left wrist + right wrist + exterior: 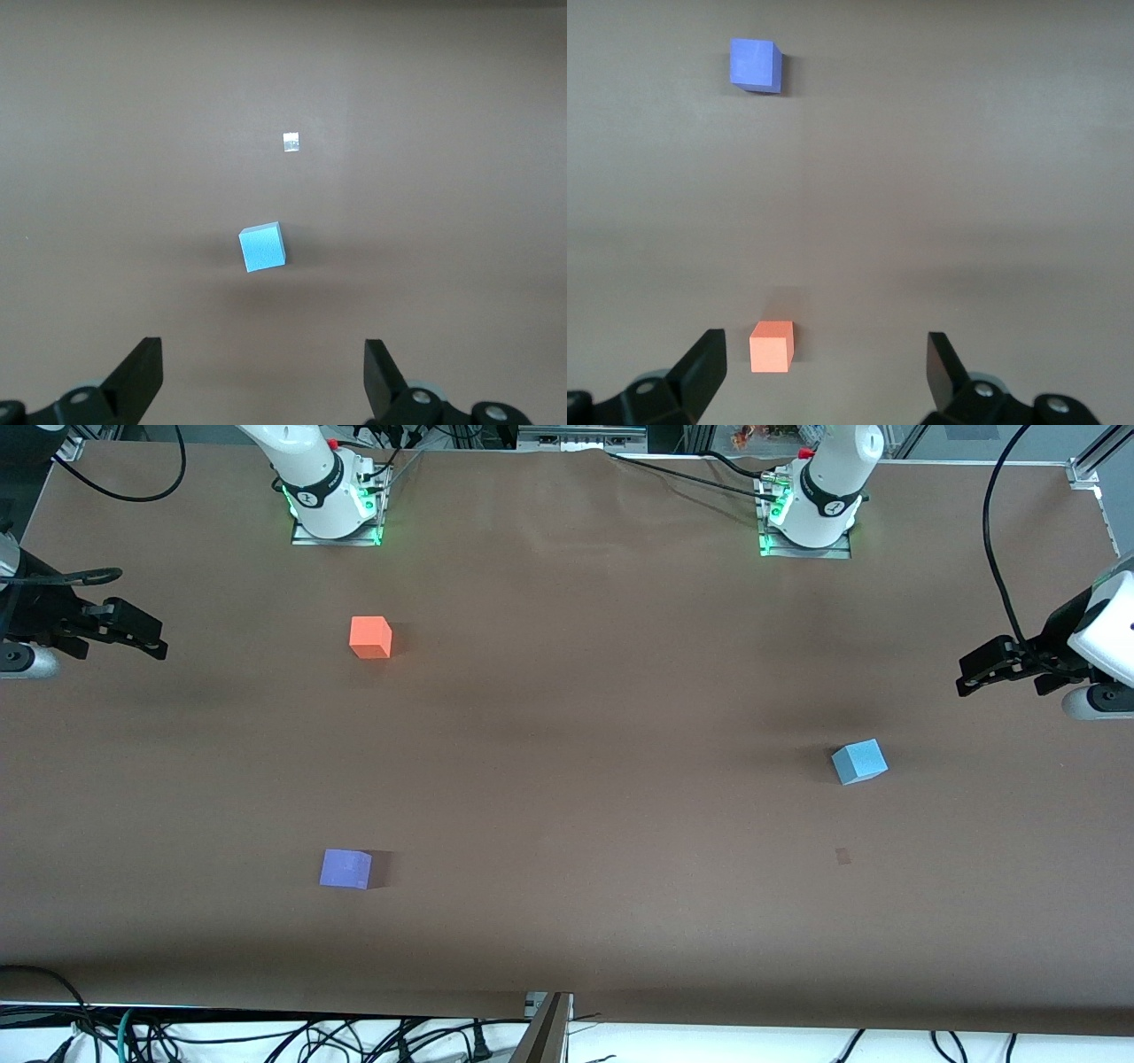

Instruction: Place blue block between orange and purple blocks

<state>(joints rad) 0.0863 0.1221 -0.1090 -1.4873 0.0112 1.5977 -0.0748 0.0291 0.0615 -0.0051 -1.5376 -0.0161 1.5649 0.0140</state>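
Note:
The light blue block [858,762] lies alone on the brown table toward the left arm's end; it also shows in the left wrist view [263,247]. The orange block [370,638] and the purple block [345,868] lie toward the right arm's end, well apart, the purple one nearer the front camera. Both show in the right wrist view, orange [772,346] and purple [754,65]. My left gripper [967,676] [263,372] is open and empty, up over the table's left-arm end. My right gripper [159,639] [826,367] is open and empty over the right-arm end.
A small tape mark [842,856] [291,142] is on the table, nearer the front camera than the blue block. The arm bases [335,505] [811,518] stand at the table's back edge. Cables [266,1036] hang below the front edge.

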